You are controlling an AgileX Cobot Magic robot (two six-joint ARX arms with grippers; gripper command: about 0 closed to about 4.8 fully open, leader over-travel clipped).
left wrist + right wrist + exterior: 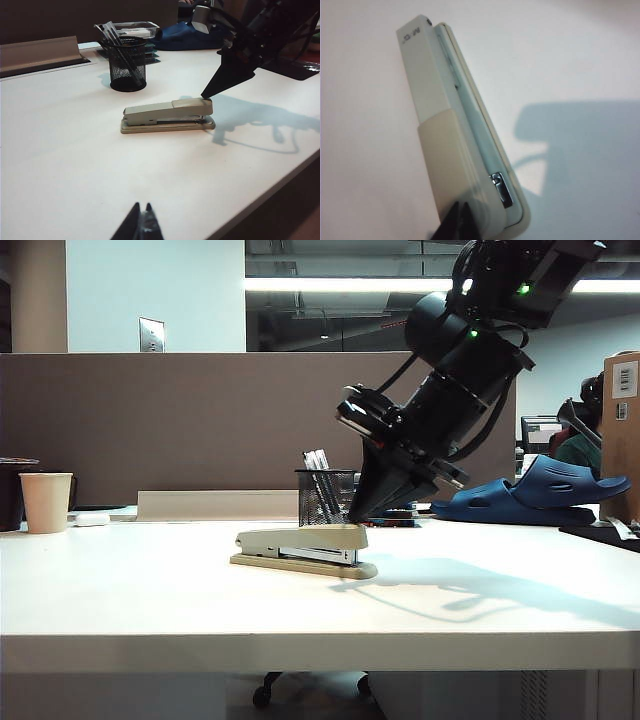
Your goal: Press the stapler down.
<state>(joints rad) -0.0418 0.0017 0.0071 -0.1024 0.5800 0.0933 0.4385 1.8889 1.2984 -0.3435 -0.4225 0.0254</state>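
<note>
So far the right gripper (357, 514), fingers pinched together and holding nothing, rests its tip on the front of the stapler (303, 551), not yet pressed down, while the left gripper (141, 220), likewise closed and empty, hangs well back over the table (120, 590).

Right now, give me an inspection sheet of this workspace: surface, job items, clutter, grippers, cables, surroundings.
Surface: white table, flat and bare around the work.
Job's things: stapler lying flat near the middle, top arm still raised above its base.
Clutter: black mesh pen holder behind the stapler; paper cup at the far left; blue shoe at the back right.
Grippers: right gripper shut, tip on the front end of the stapler's top arm; left gripper shut, low over the near table edge, away from the stapler.
Cables: black cables run along the right arm; none seen on the table.
Surroundings: brown partition behind the table, office space beyond.
</note>
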